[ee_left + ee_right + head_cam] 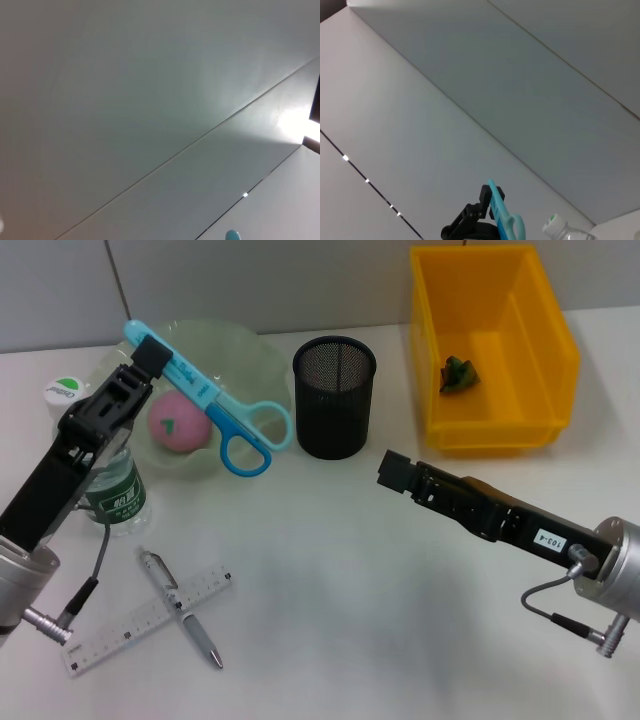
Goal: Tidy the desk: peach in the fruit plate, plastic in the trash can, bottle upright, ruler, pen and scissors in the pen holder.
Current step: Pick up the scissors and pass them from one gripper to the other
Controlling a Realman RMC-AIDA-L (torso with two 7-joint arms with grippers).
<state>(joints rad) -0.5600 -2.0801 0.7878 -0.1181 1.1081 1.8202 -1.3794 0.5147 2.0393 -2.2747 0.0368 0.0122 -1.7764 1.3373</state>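
My left gripper (150, 356) is shut on the blue scissors (222, 410), holding them by the blade end above the table, with the handles hanging toward the pen holder (335, 395), a black mesh cup. The right wrist view also shows the scissors (501, 215). The pink peach (180, 424) lies in the pale green fruit plate (250, 355). The bottle (122, 498) stands behind my left arm, and its cap (62, 390) shows. The ruler (130, 628) and pen (190, 620) lie crossed on the table. The green plastic (458, 373) lies in the yellow bin (545, 350). My right gripper (393, 471) hovers right of the pen holder.
The yellow bin stands at the back right against the wall. The white table (350, 620) spreads between my arms. Cables hang from both wrists.
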